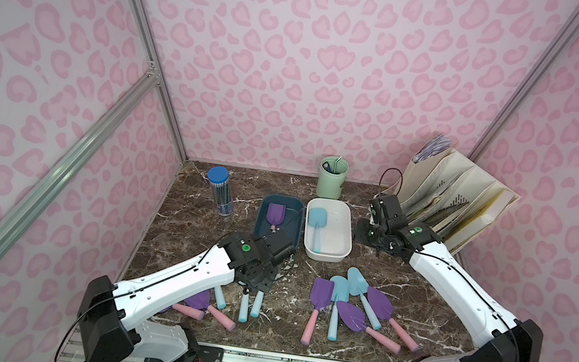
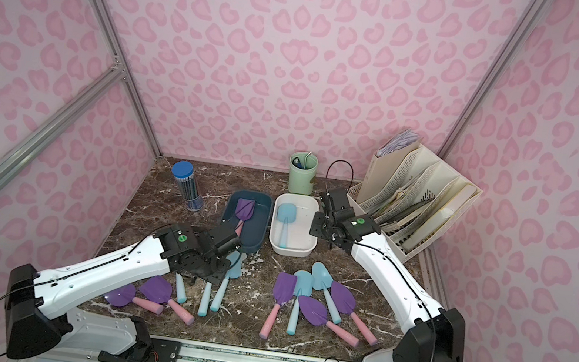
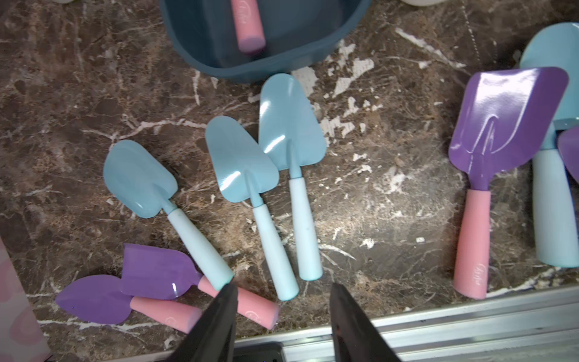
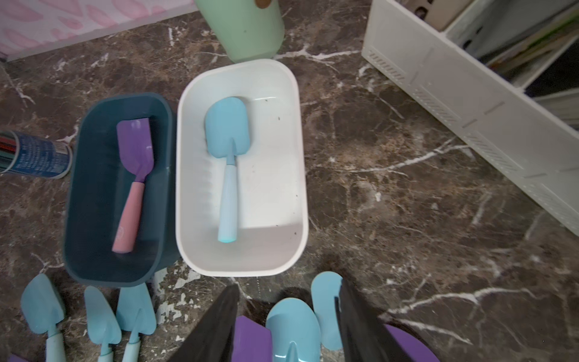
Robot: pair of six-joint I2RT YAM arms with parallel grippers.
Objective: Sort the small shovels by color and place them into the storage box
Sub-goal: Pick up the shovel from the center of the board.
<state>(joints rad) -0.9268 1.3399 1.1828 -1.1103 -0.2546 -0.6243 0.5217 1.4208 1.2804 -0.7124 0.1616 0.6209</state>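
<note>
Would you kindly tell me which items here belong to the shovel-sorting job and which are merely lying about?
Job: blue shovels, purple shovels, dark blue box, white box.
Lying about: pencil tube, green cup, file rack.

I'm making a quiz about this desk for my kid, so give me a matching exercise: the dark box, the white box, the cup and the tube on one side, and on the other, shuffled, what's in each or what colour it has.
Column one:
1. dark box
2. white box
3. cup
4. tube

Column two:
a. blue cap on top
b. one purple shovel inside
c. pale green
d. one blue shovel inside

Pairs: 1-b, 2-d, 3-c, 4-a.
</note>
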